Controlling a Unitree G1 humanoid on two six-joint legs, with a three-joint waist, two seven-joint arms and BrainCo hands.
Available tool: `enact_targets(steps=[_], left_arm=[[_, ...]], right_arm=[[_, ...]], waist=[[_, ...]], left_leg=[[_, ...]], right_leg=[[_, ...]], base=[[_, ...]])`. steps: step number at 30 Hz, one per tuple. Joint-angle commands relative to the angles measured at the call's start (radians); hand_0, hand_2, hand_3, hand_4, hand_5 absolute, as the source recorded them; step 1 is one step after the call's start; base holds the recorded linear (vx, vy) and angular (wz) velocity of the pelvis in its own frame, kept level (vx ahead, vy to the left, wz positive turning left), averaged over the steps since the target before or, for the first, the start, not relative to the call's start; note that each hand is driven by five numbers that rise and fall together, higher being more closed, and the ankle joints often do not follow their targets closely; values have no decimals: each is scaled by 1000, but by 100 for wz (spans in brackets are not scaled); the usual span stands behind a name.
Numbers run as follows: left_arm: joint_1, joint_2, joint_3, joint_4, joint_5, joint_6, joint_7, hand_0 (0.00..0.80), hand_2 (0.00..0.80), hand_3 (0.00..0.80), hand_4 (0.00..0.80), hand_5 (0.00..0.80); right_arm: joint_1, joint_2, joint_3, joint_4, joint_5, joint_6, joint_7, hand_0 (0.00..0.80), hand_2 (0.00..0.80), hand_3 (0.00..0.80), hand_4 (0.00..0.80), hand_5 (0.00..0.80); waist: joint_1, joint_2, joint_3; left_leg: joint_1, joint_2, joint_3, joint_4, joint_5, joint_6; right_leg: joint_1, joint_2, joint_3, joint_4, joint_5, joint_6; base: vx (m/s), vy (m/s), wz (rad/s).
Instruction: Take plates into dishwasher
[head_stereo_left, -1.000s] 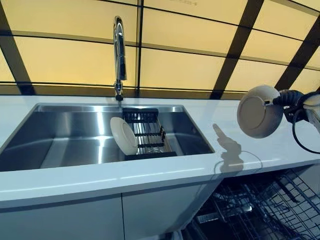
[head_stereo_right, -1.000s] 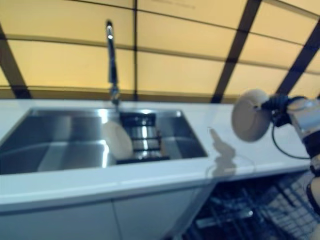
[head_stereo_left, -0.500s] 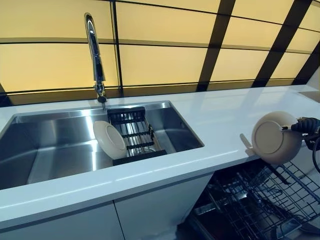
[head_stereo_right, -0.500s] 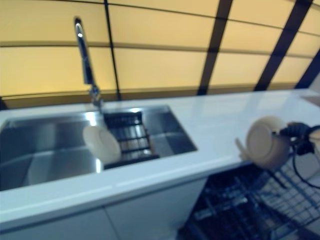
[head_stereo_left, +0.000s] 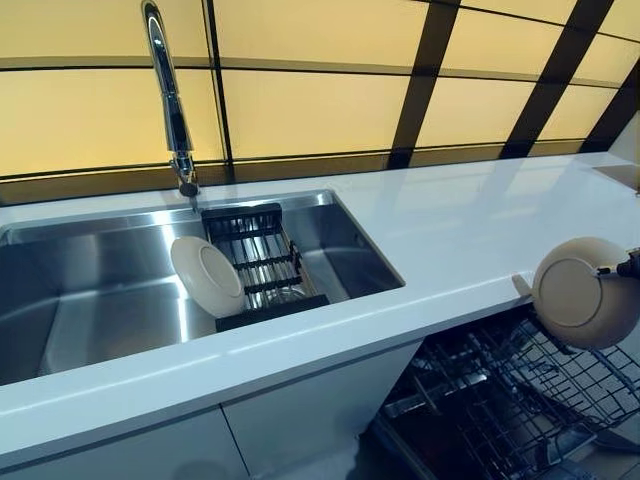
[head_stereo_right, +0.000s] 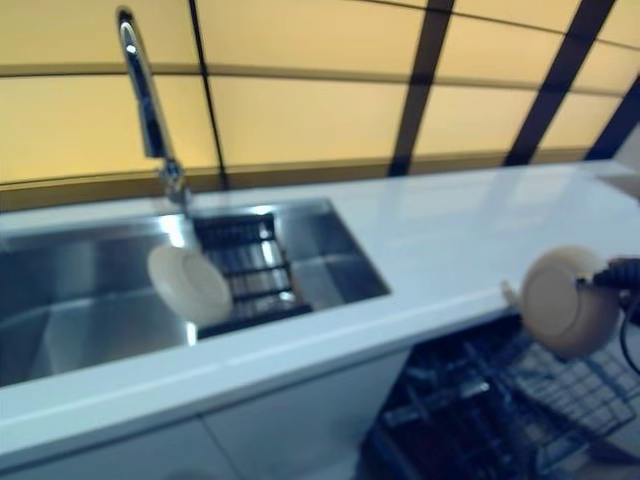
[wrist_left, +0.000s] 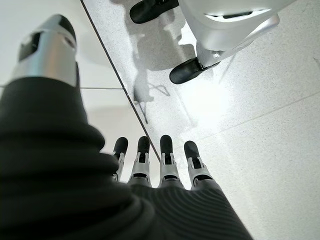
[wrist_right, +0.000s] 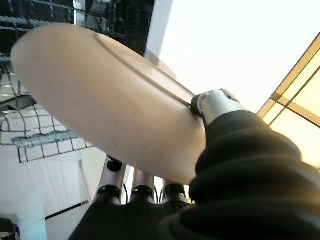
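My right hand (wrist_right: 215, 107) pinches a beige plate (head_stereo_left: 583, 292) on edge at the far right, held over the open dishwasher's wire rack (head_stereo_left: 510, 400); the thumb presses the plate's underside in the right wrist view (wrist_right: 110, 100). A second beige plate (head_stereo_left: 207, 276) leans against the black drying rack (head_stereo_left: 255, 262) inside the steel sink (head_stereo_left: 90, 290). My left hand (wrist_left: 160, 165) hangs low with straight fingers, empty, over the speckled floor.
A white counter (head_stereo_left: 470, 220) runs right of the sink and over the dishwasher. A tall chrome tap (head_stereo_left: 170, 100) stands behind the sink. White cabinet doors (head_stereo_left: 310, 410) are below the counter.
The camera has turned right and down. My right hand has lowered the plate from above the counter down past its front edge, over the dishwasher rack.
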Motion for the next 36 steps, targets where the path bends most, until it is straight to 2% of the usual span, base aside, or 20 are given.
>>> enact_targets(steps=[1,17,22,29,36], left_arm=[[-16,44,25,26,63,-16,-3,0,0,0,0,0],[-28,41,57,40,80,-16,-3,0,0,0,0,0],[-33,39,60,46,76,-19,-6,0,0,0,0,0],[-41,22,60,50,63,-27,1,0,0,0,0,0],[-54,20,60,42,53,-30,7,0,0,0,0,0]], right_arm=[[18,-35,-52,-27,-64,-42,41,800,800,800,800,800],[225,66,-134,-184,-151,-25,156,800,800,800,800,800],[262,93,-148,-224,-142,-32,132,800,800,800,800,800],[343,213,-140,-349,-176,-17,57,800,800,800,800,800],[356,286,-115,-371,-235,-22,11,800,800,800,800,800]], waist=[[5,-36,-14],[-17,-23,-10],[-21,-20,-9],[-29,-7,1],[-26,7,12]], left_leg=[[3,12,-33,3,-23,2],[2,19,-18,3,-19,-4],[1,18,-15,3,-18,-5],[1,21,-5,3,-19,-3],[-4,17,-9,3,-19,-2]], right_leg=[[31,-13,3,21,1,81],[33,-14,9,19,-4,79],[32,-13,10,19,-4,80],[28,-14,16,19,-6,80],[26,-20,12,19,-8,79]], base=[[-1,-13,-10],[0,-1,0],[0,0,0],[0,0,0],[0,0,0]])
